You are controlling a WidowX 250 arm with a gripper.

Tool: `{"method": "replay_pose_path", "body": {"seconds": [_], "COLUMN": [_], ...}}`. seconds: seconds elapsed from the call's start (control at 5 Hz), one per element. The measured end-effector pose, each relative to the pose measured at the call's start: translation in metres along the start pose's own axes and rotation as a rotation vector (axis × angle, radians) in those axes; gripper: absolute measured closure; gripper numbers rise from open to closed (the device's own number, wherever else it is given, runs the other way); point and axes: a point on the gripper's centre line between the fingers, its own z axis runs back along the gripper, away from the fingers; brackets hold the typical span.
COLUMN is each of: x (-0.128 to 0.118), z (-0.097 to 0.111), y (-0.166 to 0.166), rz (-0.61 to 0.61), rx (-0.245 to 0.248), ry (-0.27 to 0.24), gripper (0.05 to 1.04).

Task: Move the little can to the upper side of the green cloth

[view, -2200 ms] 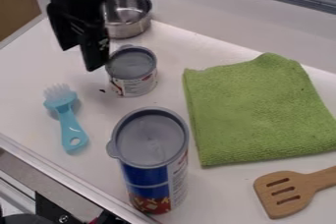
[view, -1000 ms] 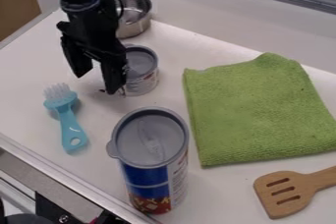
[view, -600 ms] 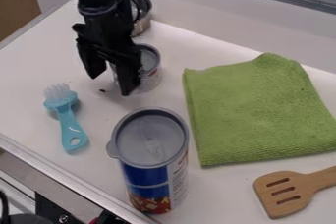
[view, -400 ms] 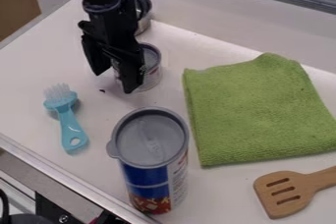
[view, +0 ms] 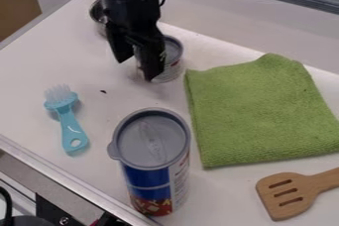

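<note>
A black robot arm comes down from the top edge, left of centre, and its claw point(view: 137, 70) hangs over a pale bench point(view: 36, 69), its two fingers spread apart. The little can point(view: 173, 54) stands upright on the bench, partly hidden behind the right-hand finger (whether the two touch, I cannot tell). It has a grey lid and is just beside the upper left corner of the green cloth point(view: 258, 111), off the fabric. The cloth lies flat across the right side, with a wooden spatula point(view: 288, 195) below it. A tall can point(view: 153, 143), also grey-lidded, stands at lower centre, and a light blue brush point(view: 69, 121) lies to its left, bristles upward. A metal pot point(view: 98, 12) sits partly behind the arm.
</note>
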Motion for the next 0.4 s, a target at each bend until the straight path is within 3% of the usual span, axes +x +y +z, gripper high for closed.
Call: {"method": "replay_pose_path", "body": {"seconds": [0.4], "x": [0.031], "z": [0.002], "y": [-0.011], "rz": [-0.05], "rx": [-0.022], "ry": [-0.037], "gripper": [0.084]}}
